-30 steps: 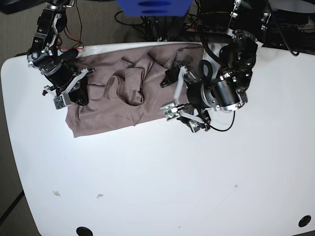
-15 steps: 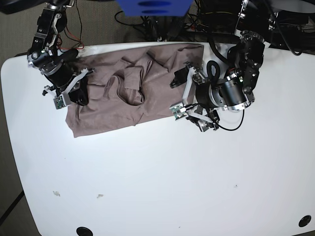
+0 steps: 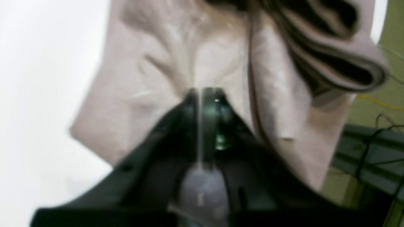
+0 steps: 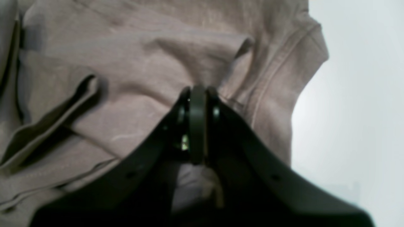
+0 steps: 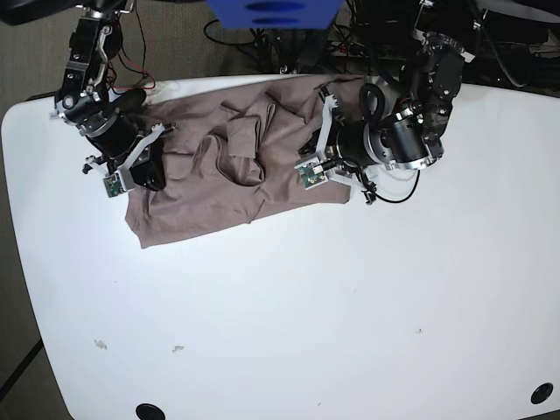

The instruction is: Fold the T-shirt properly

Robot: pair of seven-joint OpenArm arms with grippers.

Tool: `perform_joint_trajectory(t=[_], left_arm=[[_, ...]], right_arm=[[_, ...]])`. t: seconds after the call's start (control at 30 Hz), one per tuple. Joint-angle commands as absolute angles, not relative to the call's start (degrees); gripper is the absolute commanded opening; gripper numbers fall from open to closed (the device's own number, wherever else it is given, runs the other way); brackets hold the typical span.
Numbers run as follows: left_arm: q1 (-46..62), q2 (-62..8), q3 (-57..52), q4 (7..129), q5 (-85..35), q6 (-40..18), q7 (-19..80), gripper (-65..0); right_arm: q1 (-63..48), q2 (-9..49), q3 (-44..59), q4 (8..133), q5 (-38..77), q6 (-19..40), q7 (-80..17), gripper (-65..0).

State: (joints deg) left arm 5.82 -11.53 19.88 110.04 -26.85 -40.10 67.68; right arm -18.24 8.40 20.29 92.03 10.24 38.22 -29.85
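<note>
- Mauve cotton fills the upper middle of the base view: the T-shirt (image 5: 229,166) lies crumpled on the white table (image 5: 289,306), spread from my right gripper to my left one, with its far edge along the table's back rim.
- My right gripper (image 5: 138,168) sits at the upper left of the base view, on the shirt's left side. In the right wrist view its jaws are pressed together with a pinch of cloth (image 4: 202,56) bunching at the tips, so it is clamped on the T-shirt.
- To the right of that pinch in the right wrist view, a hemmed sleeve edge (image 4: 284,72) curves down beside bare table.
- My left gripper (image 5: 325,166) is right of centre in the upper part of the base view, at the shirt's right edge. The left wrist view is blurred, but the jaws (image 3: 203,94) are still closing over the cloth, not yet clamped on it.
- At the upper right of the left wrist view, a thick fold of fabric (image 3: 341,63) hangs open in layers.
- Loose folds and ridges pile up in the middle of the shirt (image 5: 232,149) between my two grippers.
</note>
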Motion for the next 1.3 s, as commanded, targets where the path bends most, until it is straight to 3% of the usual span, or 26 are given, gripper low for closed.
perform_joint_trajectory(t=[0.0, 0.4, 0.77, 1.27], left_arm=[[5.7, -11.6, 19.9, 109.6, -24.6, -40.0, 66.9, -65.0], [6.5, -11.6, 22.4, 104.4, -12.3, -40.0, 66.2, -65.0], [6.2, -11.6, 22.2, 97.6, -7.2, -40.0, 58.7, -65.0], [4.8, -11.6, 22.1, 96.0, -2.1, -40.0, 57.4, -65.0]], right_arm=[[-19.2, 8.4, 19.6, 91.3, 6.8, 39.3, -36.1, -64.8], [-19.1, 8.4, 19.6, 91.3, 6.8, 39.3, -36.1, -64.8], [-12.4, 8.4, 19.7, 91.4, 6.8, 39.3, -36.2, -64.7], [-10.9, 10.0, 22.2, 94.6, 6.9, 39.2, -36.4, -64.2]])
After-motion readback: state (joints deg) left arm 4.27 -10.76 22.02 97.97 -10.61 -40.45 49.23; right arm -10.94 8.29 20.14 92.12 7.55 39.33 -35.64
